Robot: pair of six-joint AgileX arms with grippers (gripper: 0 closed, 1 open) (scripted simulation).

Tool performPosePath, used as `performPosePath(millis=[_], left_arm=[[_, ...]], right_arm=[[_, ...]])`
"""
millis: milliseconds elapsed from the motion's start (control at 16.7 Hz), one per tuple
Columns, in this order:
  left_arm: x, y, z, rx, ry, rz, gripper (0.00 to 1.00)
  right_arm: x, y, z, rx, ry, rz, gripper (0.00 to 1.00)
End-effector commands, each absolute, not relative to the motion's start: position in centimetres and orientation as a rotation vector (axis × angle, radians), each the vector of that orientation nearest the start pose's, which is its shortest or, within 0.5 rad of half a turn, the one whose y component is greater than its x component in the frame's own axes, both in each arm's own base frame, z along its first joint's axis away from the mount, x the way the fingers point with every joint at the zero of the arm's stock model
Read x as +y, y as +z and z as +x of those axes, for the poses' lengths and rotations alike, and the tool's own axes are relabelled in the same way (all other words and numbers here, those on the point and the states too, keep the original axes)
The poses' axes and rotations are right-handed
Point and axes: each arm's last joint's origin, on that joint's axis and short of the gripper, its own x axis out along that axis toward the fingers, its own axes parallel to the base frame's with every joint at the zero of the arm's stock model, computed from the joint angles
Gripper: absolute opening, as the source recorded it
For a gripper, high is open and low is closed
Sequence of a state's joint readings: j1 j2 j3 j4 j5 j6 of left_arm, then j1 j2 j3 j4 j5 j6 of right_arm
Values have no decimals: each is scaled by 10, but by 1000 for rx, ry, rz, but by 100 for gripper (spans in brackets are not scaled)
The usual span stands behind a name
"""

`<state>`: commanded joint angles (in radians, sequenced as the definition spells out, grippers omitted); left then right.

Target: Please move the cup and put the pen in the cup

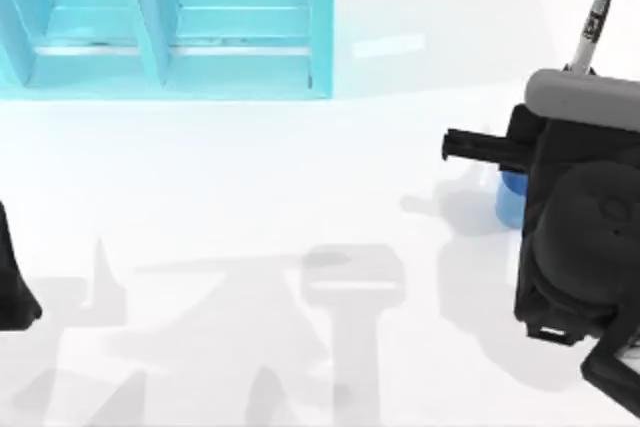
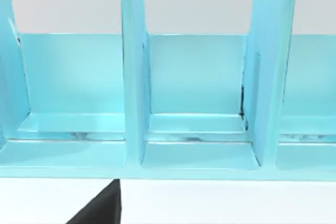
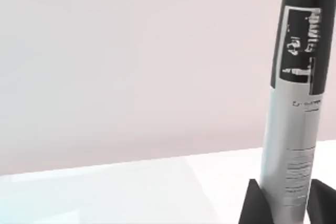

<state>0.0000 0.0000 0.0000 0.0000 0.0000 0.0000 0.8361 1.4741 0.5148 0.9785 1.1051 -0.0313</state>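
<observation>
Pen [image 3: 296, 108] is clamped upright between the right gripper [image 3: 281, 203] fingers at right of frame, above the cup [image 1: 511, 197] (presumably for lowering in); left gripper state cannot be told.

Slim marker pen [image 3: 295, 129]: light grey barrel, smooth with a soft satin sheen; black upper section glossy, carrying pale printed lettering; small dark print on the barrel lower down.

Small blue plastic cup [image 1: 511, 197]: smooth wall, evenly coloured.

Large turquoise shelf unit [image 2: 194, 98]: smooth painted or plastic-looking panels, slightly glossy, with dark scuffed lines along some joints and bright streaks on the shelf floor.

White table [image 1: 250, 177]: smooth, semi-glossy, showing faint reflections at 12 o'clock.

Black fingers [image 3: 252, 205] beside the barrel: matt, plain.
</observation>
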Motion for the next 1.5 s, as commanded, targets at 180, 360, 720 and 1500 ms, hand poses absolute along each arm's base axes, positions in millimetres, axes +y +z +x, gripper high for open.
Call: performPosePath(millis=[180, 360, 720, 1500], left_arm=[[-1, 160, 106, 0, 0, 0, 100], [-1, 160, 106, 0, 0, 0, 100], [-1, 160, 106, 0, 0, 0, 100], [-1, 160, 106, 0, 0, 0, 100]], right_arm=[[182, 201, 201, -32, -262, -9, 0], [183, 200, 202, -30, -261, -10, 0], [178, 193, 223, -33, -261, -6, 0], [172, 184, 242, -32, -262, -9, 38]])
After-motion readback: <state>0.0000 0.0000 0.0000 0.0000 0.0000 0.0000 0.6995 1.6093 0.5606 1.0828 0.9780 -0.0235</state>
